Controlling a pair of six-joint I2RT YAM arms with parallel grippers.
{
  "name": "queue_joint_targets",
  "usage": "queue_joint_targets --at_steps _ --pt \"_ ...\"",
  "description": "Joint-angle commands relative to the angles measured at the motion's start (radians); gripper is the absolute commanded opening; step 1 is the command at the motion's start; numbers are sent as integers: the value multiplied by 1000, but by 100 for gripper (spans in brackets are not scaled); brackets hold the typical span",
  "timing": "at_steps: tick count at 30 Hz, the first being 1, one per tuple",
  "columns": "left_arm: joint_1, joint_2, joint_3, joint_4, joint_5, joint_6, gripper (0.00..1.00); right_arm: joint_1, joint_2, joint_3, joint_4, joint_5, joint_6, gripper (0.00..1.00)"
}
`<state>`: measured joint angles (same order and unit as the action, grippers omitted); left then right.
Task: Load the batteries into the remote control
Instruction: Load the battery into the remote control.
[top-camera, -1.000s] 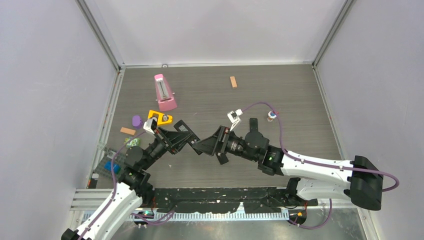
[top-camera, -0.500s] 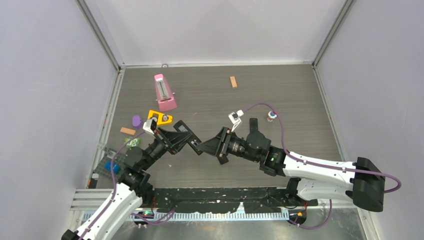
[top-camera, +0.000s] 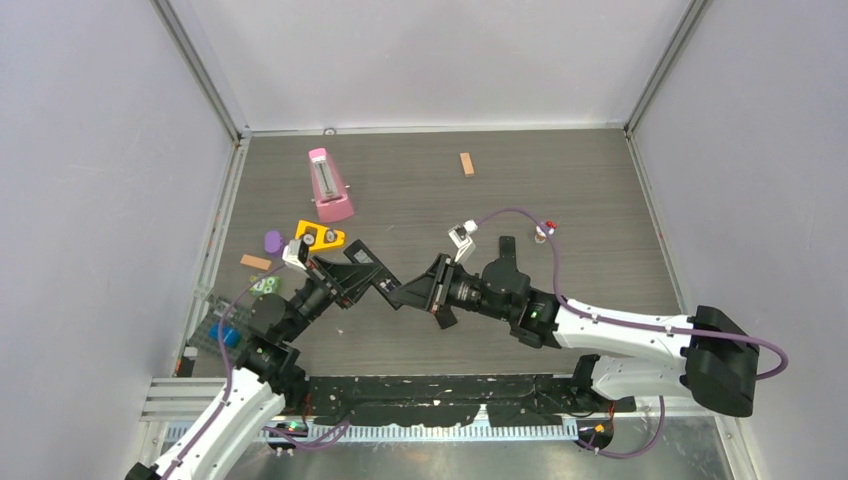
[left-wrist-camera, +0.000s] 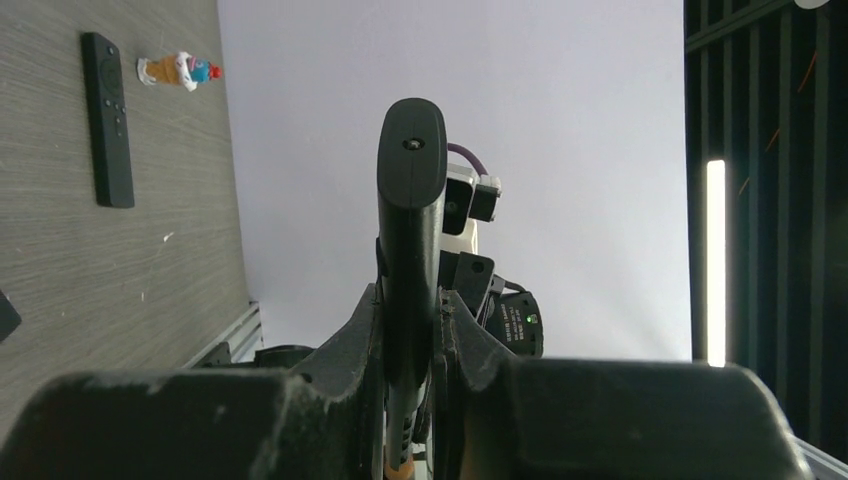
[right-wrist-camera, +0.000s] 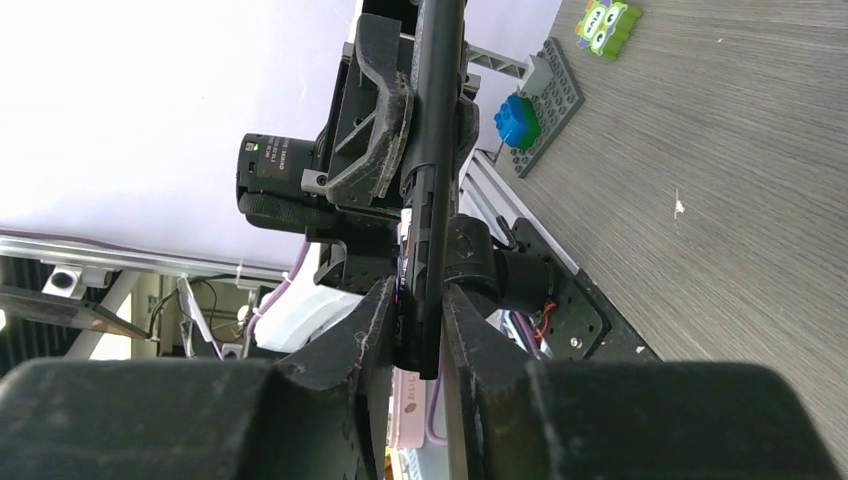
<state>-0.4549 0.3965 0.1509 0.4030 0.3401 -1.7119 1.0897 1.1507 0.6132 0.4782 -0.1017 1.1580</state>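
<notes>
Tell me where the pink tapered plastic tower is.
Top view: the pink tapered plastic tower sits far left on the table, just behind the yellow plastic piece.

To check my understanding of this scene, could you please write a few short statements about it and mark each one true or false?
1. The left gripper and the right gripper both grip one black bar. True.
2. The pink object is at the near right corner of the table. False: it is in the far left part.
3. A remote with buttons lies flat on the table, near a small figurine. True.
4. The wooden block touches the pink object. False: they are well apart.
</notes>
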Motion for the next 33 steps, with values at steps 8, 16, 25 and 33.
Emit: queue_joint_targets --at_steps 8,16,25,33 --pt "-8 -18 27 58 36 83 0 -14 -39 -30 80 27 2 65" --pt "-7 -53 87 -86 15 256 0 -17 -150 -37 -1 36 -140 83" --pt "-7 -24 134 -81 96 296 0 -20 -40 75 -70 -93 -295 81" --pt "-7 3 142 -39 141 277 0 -19 26 119 -39 -147 -276 52"
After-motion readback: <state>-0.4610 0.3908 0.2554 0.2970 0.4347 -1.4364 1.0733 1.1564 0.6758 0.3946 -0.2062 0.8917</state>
